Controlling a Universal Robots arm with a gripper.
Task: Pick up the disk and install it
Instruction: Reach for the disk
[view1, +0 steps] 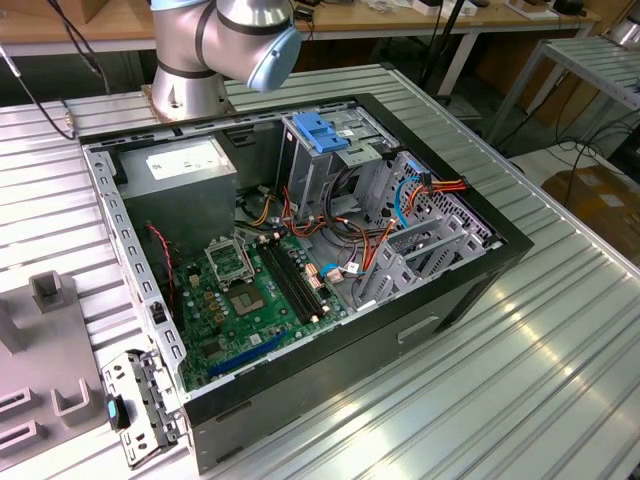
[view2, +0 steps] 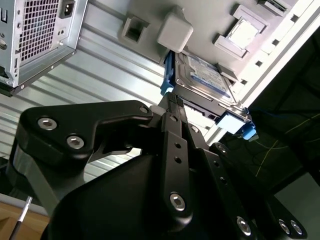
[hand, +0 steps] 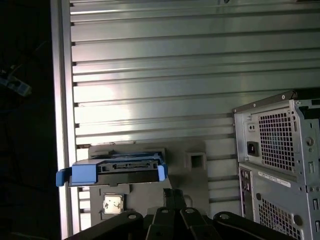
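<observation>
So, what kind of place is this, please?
Probably a robotics lab or workshop for computer assembly trials: a robot arm stands on a grooved metal table beside an open computer case, and wooden benches with cables stand behind.

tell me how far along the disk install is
Nothing looks done yet: the disk stands in its grey holder on the table, outside the open case. In hand: the gripper is close beside it, not holding it. Left: both the pickup and the install.
</observation>
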